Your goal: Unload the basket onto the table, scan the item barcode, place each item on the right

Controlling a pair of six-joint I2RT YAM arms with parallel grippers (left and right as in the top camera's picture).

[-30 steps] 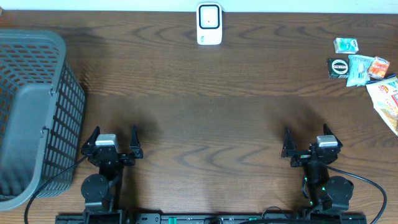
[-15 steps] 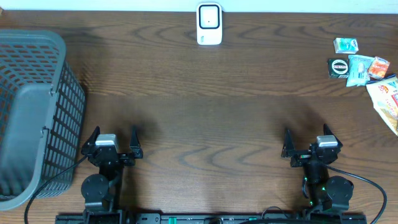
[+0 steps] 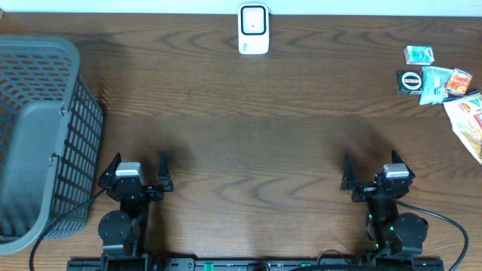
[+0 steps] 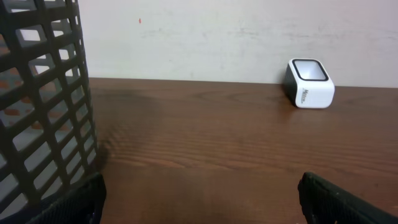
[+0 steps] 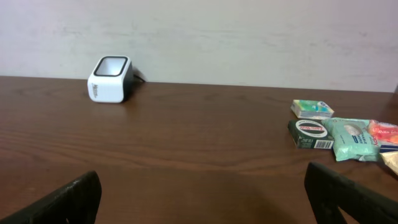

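A white barcode scanner (image 3: 254, 28) stands at the table's far edge, also seen as a white scanner (image 4: 309, 83) in the left wrist view and a white scanner (image 5: 111, 79) in the right wrist view. Small packaged items lie at the far right: a dark green box (image 3: 410, 81), a light teal pack (image 3: 434, 84), a small green-white box (image 3: 419, 54) and an orange pack (image 3: 459, 81). The dark green box (image 5: 311, 134) also shows in the right wrist view. My left gripper (image 3: 136, 175) and right gripper (image 3: 372, 174) rest near the front edge, both open and empty, far from the items.
A large grey mesh basket (image 3: 38, 135) fills the left side of the table, close to the left arm; its wall (image 4: 43, 99) fills the left of the left wrist view. A yellow-white snack bag (image 3: 468, 120) lies at the right edge. A pale wall runs behind the table.
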